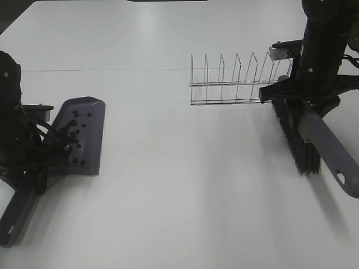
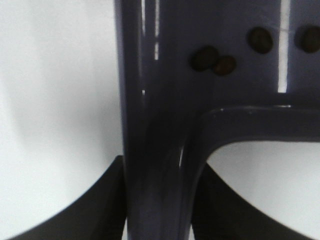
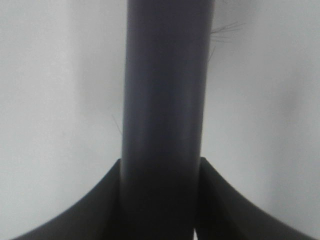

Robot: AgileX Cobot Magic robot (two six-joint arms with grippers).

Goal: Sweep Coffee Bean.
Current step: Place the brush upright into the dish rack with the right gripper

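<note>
The purple dustpan [image 1: 84, 134] lies at the left of the table with several dark coffee beans [image 1: 72, 131] in its tray. My left gripper [image 1: 31, 159] is shut on the dustpan's handle [image 2: 155, 165]; some beans [image 2: 214, 61] show in the left wrist view. My right gripper [image 1: 300, 103] at the right is shut on the grey handle of the brush [image 1: 331, 154], whose black bristles [image 1: 294, 134] hang toward the table. The handle [image 3: 165, 125] fills the right wrist view between the jaws.
A wire rack [image 1: 235, 81] stands on the white table [image 1: 185, 185] at the back, just left of the brush and right arm. The dustpan's handle end [image 1: 14, 221] reaches toward the front left edge.
</note>
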